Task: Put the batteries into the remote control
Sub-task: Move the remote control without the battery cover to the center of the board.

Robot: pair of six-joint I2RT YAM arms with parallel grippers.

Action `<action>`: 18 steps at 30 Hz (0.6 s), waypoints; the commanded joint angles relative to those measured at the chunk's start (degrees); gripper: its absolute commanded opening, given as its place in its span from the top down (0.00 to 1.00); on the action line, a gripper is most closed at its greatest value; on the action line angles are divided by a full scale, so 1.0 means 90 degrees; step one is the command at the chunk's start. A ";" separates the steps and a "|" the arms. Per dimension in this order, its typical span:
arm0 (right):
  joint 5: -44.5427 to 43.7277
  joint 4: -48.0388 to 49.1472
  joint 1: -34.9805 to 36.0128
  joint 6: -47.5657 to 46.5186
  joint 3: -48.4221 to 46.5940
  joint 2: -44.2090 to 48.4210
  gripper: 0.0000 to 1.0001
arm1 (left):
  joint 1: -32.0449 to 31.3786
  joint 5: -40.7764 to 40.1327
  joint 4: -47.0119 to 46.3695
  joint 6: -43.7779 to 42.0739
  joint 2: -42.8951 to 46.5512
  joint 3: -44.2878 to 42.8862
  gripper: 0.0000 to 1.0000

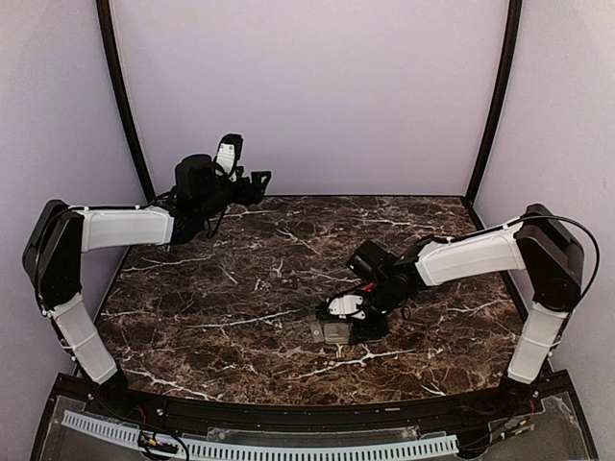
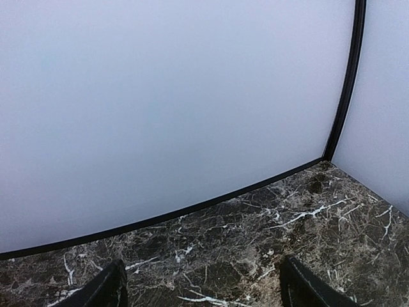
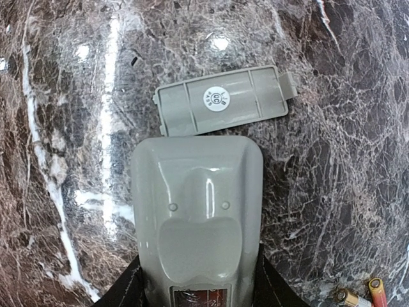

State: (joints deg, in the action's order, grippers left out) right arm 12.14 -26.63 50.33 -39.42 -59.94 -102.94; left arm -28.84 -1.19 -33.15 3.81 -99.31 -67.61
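**Grip may block loading**

My right end effector (image 3: 198,272) is clamped across the remote control (image 3: 195,192), grey back up on the surface (image 3: 332,160), its cover (image 3: 223,100) loose just beyond. The batteries (image 3: 361,295) lie near. My left end effector (image 2: 201,288) hangs released, well apart. I fear the fingers (image 3: 124,291) crowd the recess (image 3: 199,299), and the round batteries may roll

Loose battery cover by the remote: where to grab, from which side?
Probably near the tabbed end of the battery cover, pinching across its two long edges, coming straight down. It lies flat and thin, and that end sticks out past the remote, which crowds the rest of the near edge.
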 commanded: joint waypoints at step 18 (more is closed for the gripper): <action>-0.0206 -0.0170 0.0029 0.1145 -0.0738 0.0622 0.07 | 0.0118 0.0109 -0.0131 -0.0197 0.0488 0.0249 0.19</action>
State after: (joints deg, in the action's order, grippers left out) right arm 8.36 -28.01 50.43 -33.93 -62.15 -101.36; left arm -28.34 -0.95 -33.23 2.59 -97.36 -65.82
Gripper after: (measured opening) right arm 0.920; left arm 0.811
